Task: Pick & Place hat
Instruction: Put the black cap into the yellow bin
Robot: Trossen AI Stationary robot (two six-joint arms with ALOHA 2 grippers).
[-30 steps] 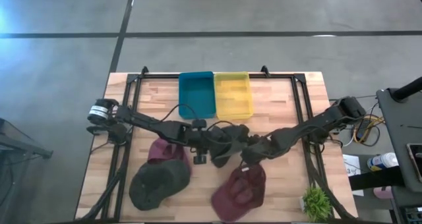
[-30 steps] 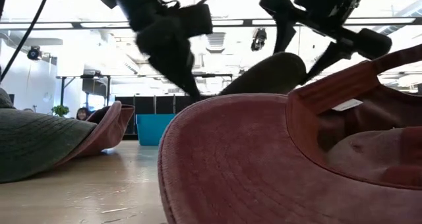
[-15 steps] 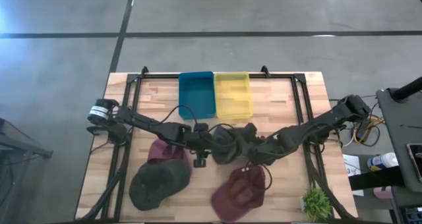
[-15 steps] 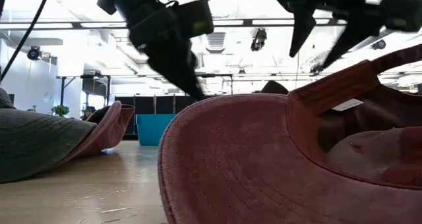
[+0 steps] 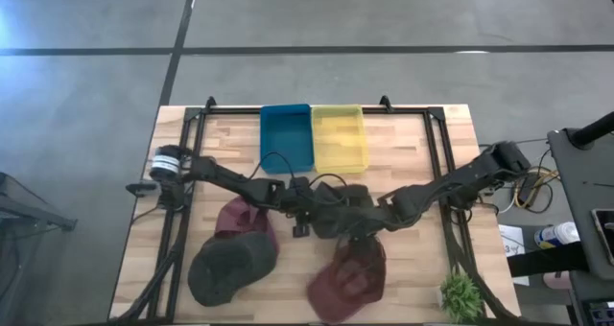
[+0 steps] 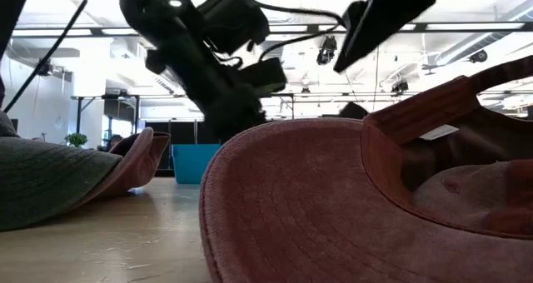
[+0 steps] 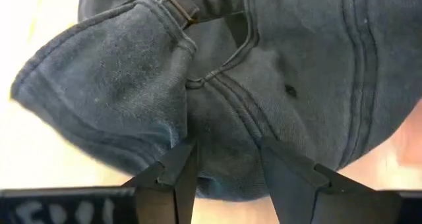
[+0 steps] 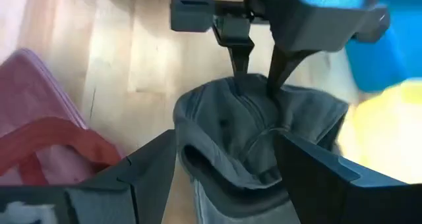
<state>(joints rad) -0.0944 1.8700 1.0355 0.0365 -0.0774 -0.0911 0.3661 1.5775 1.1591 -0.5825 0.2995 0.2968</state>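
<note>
A dark grey cap [image 5: 347, 203] sits in the middle of the table, between both arms; the low view shows only its top [image 6: 354, 110] behind a maroon brim. My left gripper [image 7: 225, 145] comes at it from the left and is shut on its cloth, as the right wrist view [image 8: 257, 76] also shows. My right gripper [image 8: 224, 135] is open and hangs above the cap's right side [image 5: 372, 221], high in the low view [image 6: 379, 21], its fingers standing wide on either side of the cap. My left gripper pinches a bunched ridge of the cap's crown [image 7: 221, 128] between its two fingers [image 8: 241, 66], near the seam below the rear strap and buckle. The fingers slant down from the table's left. The crown stands up under them; whether its lower part rests on the table I cannot tell.
A maroon cap [image 5: 348, 276] lies upside down near the front edge, close to the low camera [image 6: 333, 200]. A second maroon cap [image 5: 240, 218] and an olive cap [image 5: 228, 268] lie front left. A blue bin [image 5: 286, 136] and a yellow bin [image 5: 339, 139] stand at the far edge, a small plant [image 5: 460, 292] front right.
The right gripper has risen away from the grey cap, which stood high between its fingers and has sunk lower. The left gripper has moved down and rightward with the cap and tipped over more steeply.
</note>
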